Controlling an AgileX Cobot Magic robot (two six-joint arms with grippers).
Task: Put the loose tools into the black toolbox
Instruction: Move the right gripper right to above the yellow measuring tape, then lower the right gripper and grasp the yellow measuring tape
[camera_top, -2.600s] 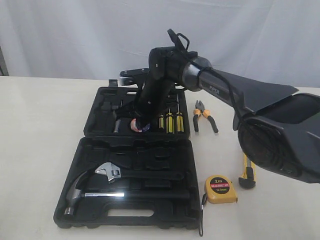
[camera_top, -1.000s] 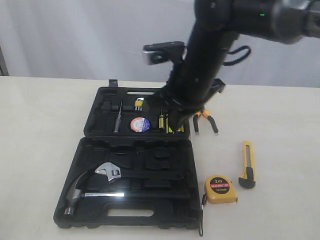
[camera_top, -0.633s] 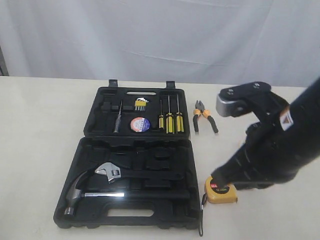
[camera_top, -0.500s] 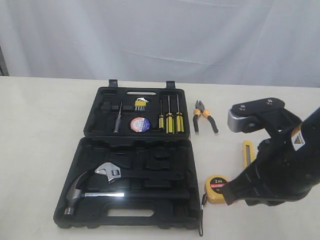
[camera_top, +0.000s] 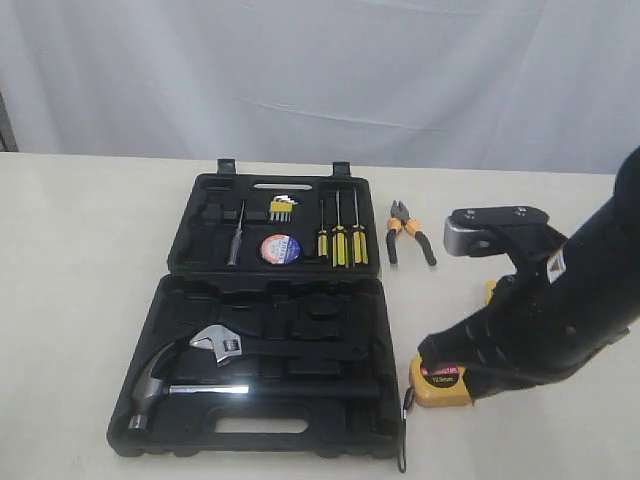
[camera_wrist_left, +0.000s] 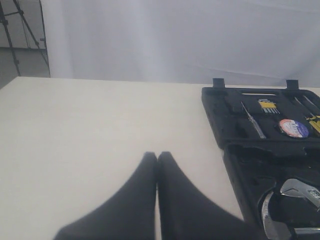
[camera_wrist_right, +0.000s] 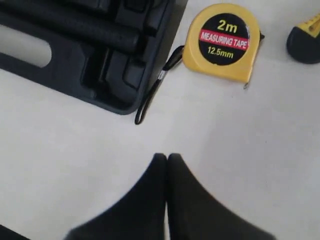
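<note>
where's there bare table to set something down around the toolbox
The widest bare table lies left of the black toolbox; a narrow strip runs behind it. The right side is crowded: pliers, tape measure, utility knife and the right gripper hovering there.

exterior: raised, frontal, whole worktop (camera_top: 80, 300) | left wrist: low, facing toolbox (camera_wrist_left: 235, 120) | right wrist: close above tape measure (camera_wrist_right: 222, 42) | shared: toolbox
</note>
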